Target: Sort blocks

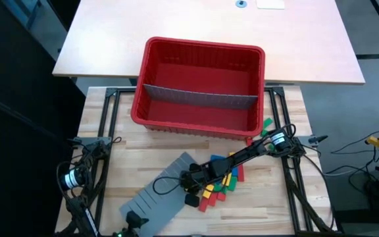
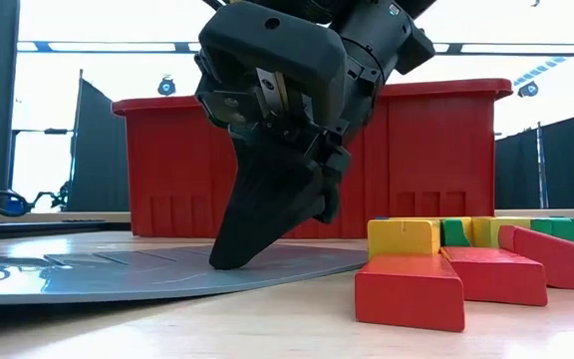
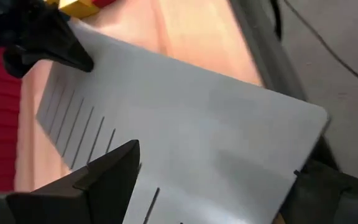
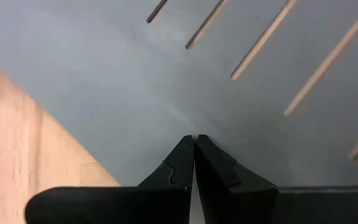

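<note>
— Blocks (image 1: 224, 184) cluster on the worktop (image 1: 268, 210), six o'clock of the red bin (image 1: 202, 85).
— Right end effector (image 4: 194, 140) pinched closed, tips on the grey panel (image 1: 166, 191); left end effector (image 3: 216, 180) spread wide over its edge.

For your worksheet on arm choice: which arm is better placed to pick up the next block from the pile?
The right. Its gripper, fingers shut, touches the grey slotted panel right beside the blocks. The left gripper, open, sits at the panel's far corner, away from the pile.
</note>
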Controlling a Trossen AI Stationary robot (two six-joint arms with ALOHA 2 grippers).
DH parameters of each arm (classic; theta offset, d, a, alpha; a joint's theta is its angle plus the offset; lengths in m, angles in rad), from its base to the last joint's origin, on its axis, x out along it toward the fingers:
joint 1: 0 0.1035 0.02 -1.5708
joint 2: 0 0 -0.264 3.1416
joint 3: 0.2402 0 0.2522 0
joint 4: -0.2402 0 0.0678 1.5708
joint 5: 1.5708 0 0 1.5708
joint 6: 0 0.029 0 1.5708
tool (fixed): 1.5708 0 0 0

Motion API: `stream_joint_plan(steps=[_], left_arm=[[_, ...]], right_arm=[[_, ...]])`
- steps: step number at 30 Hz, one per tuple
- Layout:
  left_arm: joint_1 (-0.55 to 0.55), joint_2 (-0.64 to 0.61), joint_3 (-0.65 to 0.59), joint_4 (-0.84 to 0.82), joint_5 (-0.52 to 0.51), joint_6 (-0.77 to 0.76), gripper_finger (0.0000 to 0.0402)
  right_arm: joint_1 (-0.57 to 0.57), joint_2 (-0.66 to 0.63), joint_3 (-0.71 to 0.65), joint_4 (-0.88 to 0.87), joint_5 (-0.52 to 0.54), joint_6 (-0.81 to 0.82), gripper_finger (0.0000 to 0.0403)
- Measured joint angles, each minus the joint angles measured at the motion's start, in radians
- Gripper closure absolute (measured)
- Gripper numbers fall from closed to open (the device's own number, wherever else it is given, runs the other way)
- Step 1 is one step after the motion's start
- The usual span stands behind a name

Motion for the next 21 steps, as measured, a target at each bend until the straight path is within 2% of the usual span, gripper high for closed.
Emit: stream_joint_plan(steps=[4,6,8,10,15,16,21], left_arm=[[0.008,0.0,0.0,-0.037,-0.009,-0.021,0.0095],[0.01,0.0,0.0,-0.039,-0.018,-0.018,0.0112],[0.01,-0.001,0.0,-0.042,-0.02,-0.011,0.0147],[0.01,-0.001,0.0,-0.042,-0.019,-0.009,0.0199],[0.012,-0.002,0.0,-0.042,0.014,0.008,0.0368],[0.013,-0.004,0.0,-0.041,0.016,0.01,0.0383],[0.018,-0.014,0.0,-0.035,0.035,0.017,0.0397]], right_arm=[[-0.001,0.0,0.0,-0.006,-0.002,0.0,0.0403],[-0.001,0.0,0.0,-0.007,-0.002,0.0,0.0403],[-0.001,0.0,0.0,-0.006,-0.002,0.001,0.0403],[-0.001,0.0,0.0,-0.007,-0.002,0.001,0.0403],[-0.001,0.0,0.0,-0.005,-0.003,0.001,0.0403],[-0.001,0.0,0.0,-0.004,-0.005,0.001,0.0403],[-0.001,0.0,0.0,0.001,-0.02,0.004,0.0403]])
